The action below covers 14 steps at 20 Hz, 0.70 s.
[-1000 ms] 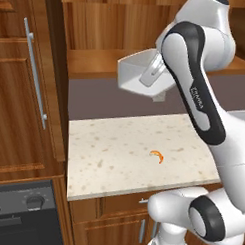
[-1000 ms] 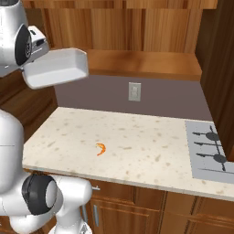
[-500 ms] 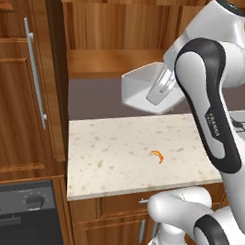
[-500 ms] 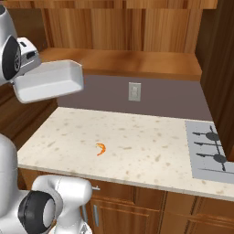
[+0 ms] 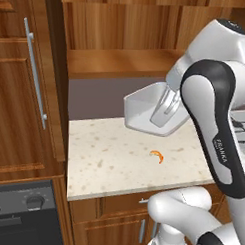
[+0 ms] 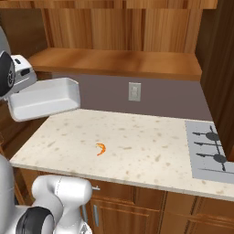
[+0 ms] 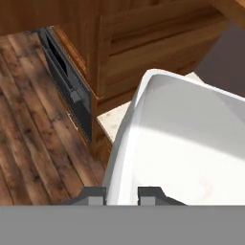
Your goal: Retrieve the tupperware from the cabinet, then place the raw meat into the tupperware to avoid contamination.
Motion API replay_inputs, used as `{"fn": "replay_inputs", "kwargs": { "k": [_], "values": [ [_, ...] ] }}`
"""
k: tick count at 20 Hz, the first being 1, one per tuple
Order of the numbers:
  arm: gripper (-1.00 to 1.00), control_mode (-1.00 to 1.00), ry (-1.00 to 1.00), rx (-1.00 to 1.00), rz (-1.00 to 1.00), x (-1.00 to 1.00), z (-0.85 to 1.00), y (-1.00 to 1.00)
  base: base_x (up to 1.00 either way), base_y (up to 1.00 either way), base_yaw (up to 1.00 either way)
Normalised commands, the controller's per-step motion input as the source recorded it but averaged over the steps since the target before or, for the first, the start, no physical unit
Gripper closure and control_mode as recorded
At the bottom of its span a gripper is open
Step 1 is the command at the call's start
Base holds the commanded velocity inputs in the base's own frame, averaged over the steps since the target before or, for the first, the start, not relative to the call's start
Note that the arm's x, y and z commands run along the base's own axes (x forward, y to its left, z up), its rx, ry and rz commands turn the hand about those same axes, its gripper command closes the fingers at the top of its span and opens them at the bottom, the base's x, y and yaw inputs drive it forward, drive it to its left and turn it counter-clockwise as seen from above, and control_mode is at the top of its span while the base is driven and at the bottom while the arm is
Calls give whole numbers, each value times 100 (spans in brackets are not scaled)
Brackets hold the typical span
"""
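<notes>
We've got the fingers (image 7: 121, 194) clamped on the tupperware (image 5: 147, 113) rim, tray tilted in the air at 11 o'clock of the shrimp (image 5: 157, 155) on the surface (image 6: 137, 146); thin edge grip could slip or set it down on the shrimp.

The white arm is rising from the base, bending at its dark elbow and reaching forward and down above the worktop (image 5: 108, 159). The claw (image 7: 122, 194) is pinching one wall of the tupperware (image 5: 145, 108) between its two fingertips (image 7: 149, 193), one on each side of the rim. The wrist is carrying the tray tilted, clear of the surface.
</notes>
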Motion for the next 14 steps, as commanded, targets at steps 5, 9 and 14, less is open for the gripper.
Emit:
{"fn": "replay_inputs", "kwargs": {
  "k": [5, 9, 14],
  "values": [
    [100, -100, 7, -4, 1, -5, -51, 0, 0, 0, 0],
    [100, -100, 5, -5, 0, 4, -52, 0, 0, 0, 0],
    [100, -100, 5, -4, 0, 8, -52, 1, 0, 0, 0]
  ]
}}
